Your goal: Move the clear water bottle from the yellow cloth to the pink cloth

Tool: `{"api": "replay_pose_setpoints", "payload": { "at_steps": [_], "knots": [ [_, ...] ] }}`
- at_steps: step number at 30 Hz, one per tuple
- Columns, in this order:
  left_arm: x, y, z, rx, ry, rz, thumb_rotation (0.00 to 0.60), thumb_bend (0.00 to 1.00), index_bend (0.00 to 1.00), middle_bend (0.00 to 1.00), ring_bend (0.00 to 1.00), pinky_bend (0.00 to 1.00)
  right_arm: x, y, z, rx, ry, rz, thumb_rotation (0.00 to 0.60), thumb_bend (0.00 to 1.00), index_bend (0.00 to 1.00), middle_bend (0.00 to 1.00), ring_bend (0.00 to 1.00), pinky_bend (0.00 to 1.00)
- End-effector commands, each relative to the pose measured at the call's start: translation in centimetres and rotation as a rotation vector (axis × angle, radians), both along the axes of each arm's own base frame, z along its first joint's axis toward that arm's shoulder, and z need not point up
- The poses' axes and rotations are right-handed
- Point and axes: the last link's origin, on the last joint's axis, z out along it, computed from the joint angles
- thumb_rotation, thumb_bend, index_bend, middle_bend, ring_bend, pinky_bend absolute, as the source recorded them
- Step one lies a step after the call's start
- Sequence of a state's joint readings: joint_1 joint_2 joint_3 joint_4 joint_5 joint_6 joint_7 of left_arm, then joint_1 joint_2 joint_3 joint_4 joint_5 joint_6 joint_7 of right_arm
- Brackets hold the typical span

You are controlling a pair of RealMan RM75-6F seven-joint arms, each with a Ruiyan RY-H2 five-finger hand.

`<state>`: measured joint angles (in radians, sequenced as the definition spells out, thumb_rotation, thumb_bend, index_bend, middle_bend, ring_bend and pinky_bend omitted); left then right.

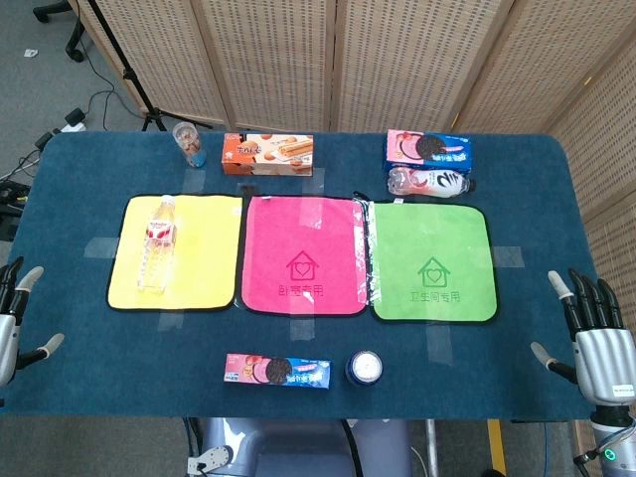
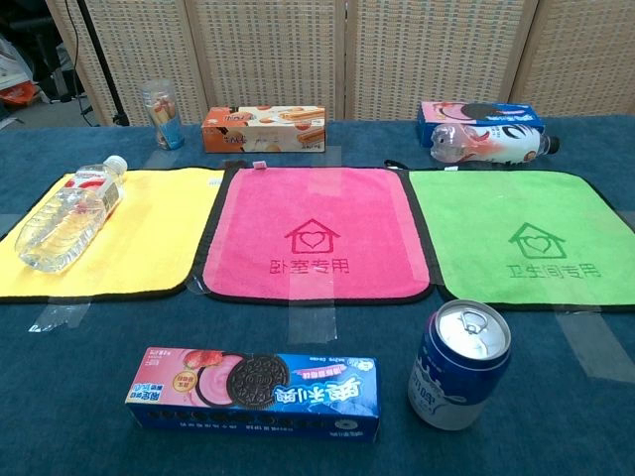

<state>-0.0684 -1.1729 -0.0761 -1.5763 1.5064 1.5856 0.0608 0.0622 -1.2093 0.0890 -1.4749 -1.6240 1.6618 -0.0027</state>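
The clear water bottle (image 1: pixel 157 244) is the object of the task, and we take the scene from the largest item down. The table (image 1: pixel 79 368) carries three cloths in a row. The yellow cloth (image 1: pixel 204 258) lies at the 9 o'clock end, the pink cloth (image 1: pixel 303 224) sits in the middle with its edge touching the yellow one, and a green cloth (image 1: pixel 432 238) follows at 3 o'clock.

We find the bottle lying on its side on the yellow cloth, left of that cloth's centre. Its long axis runs close to the 12-to-6 line in the head view, with the white cap toward 12 o'clock, away from the robot. The pink cloth lies at 3 o'clock from the bottle.

The left hand (image 1: pixel 12 320) rests at the table's near-left edge, fingers spread and holding nothing. The bottle lies at about 2 o'clock from it. The right hand (image 1: pixel 594 333) sits at the near-right edge, likewise released with fingers apart, and stands well apart from the bottle, at roughly 10 o'clock across all three cloths. Neither hand shows in the chest view.

We judge the left hand the nearer by a clear margin and the one to reach. We expect it will need to close across the bottle's width, not along its length.
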Motion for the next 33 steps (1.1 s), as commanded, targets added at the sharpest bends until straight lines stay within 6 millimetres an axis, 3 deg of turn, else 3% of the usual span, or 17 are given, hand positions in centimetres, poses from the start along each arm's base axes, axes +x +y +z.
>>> {"api": "replay_pose_setpoints", "payload": {
  "at_steps": [1, 8, 9, 12, 13, 20, 27, 33],
  "knots": [
    [0.0, 0.0, 0.0, -0.001, -0.004, 0.002, 0.600, 0.03, 0.00, 0.00, 0.00, 0.00, 0.0, 0.0, 0.0, 0.001, 0.000, -0.002, 0.600, 0.00, 0.02, 0.00, 0.00, 0.00],
    [-0.2, 0.1, -0.2, -0.037, -0.027, 0.012, 0.600, 0.05, 0.00, 0.00, 0.00, 0.00, 0.1, 0.0, 0.0, 0.008, -0.006, -0.003, 0.600, 0.00, 0.02, 0.00, 0.00, 0.00],
    [-0.3, 0.2, -0.4, -0.070, -0.054, 0.023, 0.600, 0.14, 0.00, 0.00, 0.00, 0.00, 0.1, 0.0, 0.0, 0.010, -0.006, -0.003, 0.600, 0.00, 0.02, 0.00, 0.00, 0.00],
    [-0.3, 0.9, -0.4, -0.147, -0.192, 0.035, 0.600, 0.57, 0.00, 0.00, 0.00, 0.00, 0.1, 0.0, 0.0, 0.017, -0.011, -0.010, 0.600, 0.00, 0.02, 0.00, 0.00, 0.00],
    [-0.3, 1.1, -0.3, -0.164, -0.235, 0.038, 0.600, 0.64, 0.00, 0.00, 0.00, 0.00, 0.1, 0.0, 0.0, 0.019, -0.013, -0.012, 0.600, 0.00, 0.02, 0.00, 0.00, 0.00],
    [-2.0, 5.6, -0.3, -0.205, -0.547, 0.194, 0.600, 0.68, 0.00, 0.00, 0.00, 0.01, -0.1, -0.5, 0.0, 0.030, -0.022, -0.029, 0.600, 0.00, 0.02, 0.00, 0.00, 0.00],
    [-2.8, 10.4, -0.8, -0.146, -0.605, 0.352, 0.600, 0.97, 0.16, 0.03, 0.05, 0.12, -0.2, -0.7, 0.3, 0.032, -0.036, -0.036, 0.600, 0.00, 0.02, 0.00, 0.00, 0.00],
    [-2.3, 13.7, -2.2, -0.160, -0.736, 0.451, 0.600, 1.00, 0.23, 0.09, 0.11, 0.16, -0.4, -0.9, 0.3, 0.036, -0.041, -0.042, 0.600, 0.00, 0.02, 0.00, 0.00, 0.00]
  ]
}}
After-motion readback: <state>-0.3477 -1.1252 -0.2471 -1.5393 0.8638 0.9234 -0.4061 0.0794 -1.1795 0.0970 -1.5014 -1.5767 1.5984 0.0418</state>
